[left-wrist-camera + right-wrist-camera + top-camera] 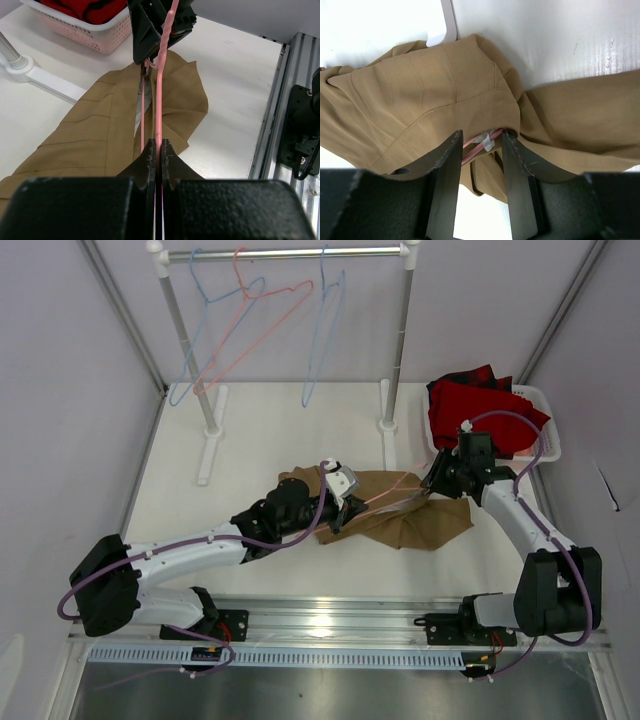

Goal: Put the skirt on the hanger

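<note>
- Gripping the hanger (159, 100), the left pincer (159, 148) is clenched tight on the thin pink wire, which comes straight out from between its fingers.
- From there the wire runs to the right pincer (481, 136), so the hanger's long axis goes from one pincer to the other. In the top view that is a line across the middle of the frame, rising slightly to the right.
- The right pincer stands part-open. The wire and a small white tag sit loose in the gap between its fingers, and nothing looks pinched there.
- The skirt (410, 522) lies rumpled on the bench (260, 430), its waist raised off it at the right pincer, centre-right in the top view, directly under the wire and touching it.
- In the left wrist view a second strand of wire dips into a slit where the paler lining shows. One side of the hanger may be inside the waist, but that cannot be told for sure.
- Both pincers are at the skirt. The right one is at a shoulder end of the hanger, with its tips against a fold of cloth.
- My guess is the next move needs the cloth drawn along that wire axis towards the left pincer.
</note>
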Motion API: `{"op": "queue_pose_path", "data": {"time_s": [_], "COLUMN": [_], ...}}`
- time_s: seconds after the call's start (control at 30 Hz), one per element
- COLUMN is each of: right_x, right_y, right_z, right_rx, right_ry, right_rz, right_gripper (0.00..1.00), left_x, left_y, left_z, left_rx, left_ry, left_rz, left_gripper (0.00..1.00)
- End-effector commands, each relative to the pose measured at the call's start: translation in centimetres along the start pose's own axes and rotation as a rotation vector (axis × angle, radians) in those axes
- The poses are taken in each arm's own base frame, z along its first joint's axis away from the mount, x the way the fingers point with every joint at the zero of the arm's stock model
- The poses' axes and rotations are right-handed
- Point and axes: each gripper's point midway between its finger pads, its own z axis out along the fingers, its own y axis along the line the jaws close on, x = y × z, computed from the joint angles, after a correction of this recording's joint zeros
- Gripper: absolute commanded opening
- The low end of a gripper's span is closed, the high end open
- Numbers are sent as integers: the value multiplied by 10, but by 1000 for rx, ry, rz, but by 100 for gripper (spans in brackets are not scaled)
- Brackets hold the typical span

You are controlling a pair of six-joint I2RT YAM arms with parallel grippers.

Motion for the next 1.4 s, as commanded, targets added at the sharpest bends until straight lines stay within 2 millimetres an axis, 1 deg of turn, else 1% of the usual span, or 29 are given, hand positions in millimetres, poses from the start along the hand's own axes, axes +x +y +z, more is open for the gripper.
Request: {"op": "queue_pose_path", "data": {"time_s": [0.0,0.1,0.17,0.2,0.27,0.3,0.33,0.37,0.57,0.7,0.77,0.87,1.03,1.13,1.37], "right_x": [-5,-5,-5,-6,-7,-6,-6,-7,-2,2,2,2,2,1,0], "right_y": [2,3,6,6,8,7,7,8,1,-2,0,2,7,10,11], "right_z": [9,11,12,12,12,12,12,10,6,4,3,3,6,9,13], "right_rx": [-18,-29,-37,-40,-44,-40,-42,-43,-7,-1,-11,-23,-50,-66,-79], "right_ry": [-18,-17,-21,-22,-21,-16,-13,-18,-10,-7,-8,-3,7,12,19], "right_rz": [16,22,29,31,33,35,38,39,46,59,61,75,103,120,149], "right_gripper": [40,38,35,35,34,34,34,34,37,41,44,44,45,44,36], "left_x": [-25,-25,-22,-25,-24,-21,-25,-23,-25,-27,-26,-29,-29,-29,-27], "left_y": [-5,-5,-5,-5,-5,-5,-5,-5,-5,-5,-6,-7,-9,-10,-12], "left_z": [2,2,2,2,3,3,3,4,3,2,2,1,1,1,3], "left_rx": [31,33,34,34,36,35,34,35,33,32,36,40,53,56,69], "left_ry": [-88,-90,-82,-88,-87,-79,-88,-84,-91,-97,-97,-107,-111,-111,-111], "left_rz": [-2,-2,-3,-2,-2,-2,-2,-1,-1,-5,-6,-8,-14,-17,-22], "left_gripper": [0,0,0,0,0,0,0,0,0,0,0,0,0,0,0]}}
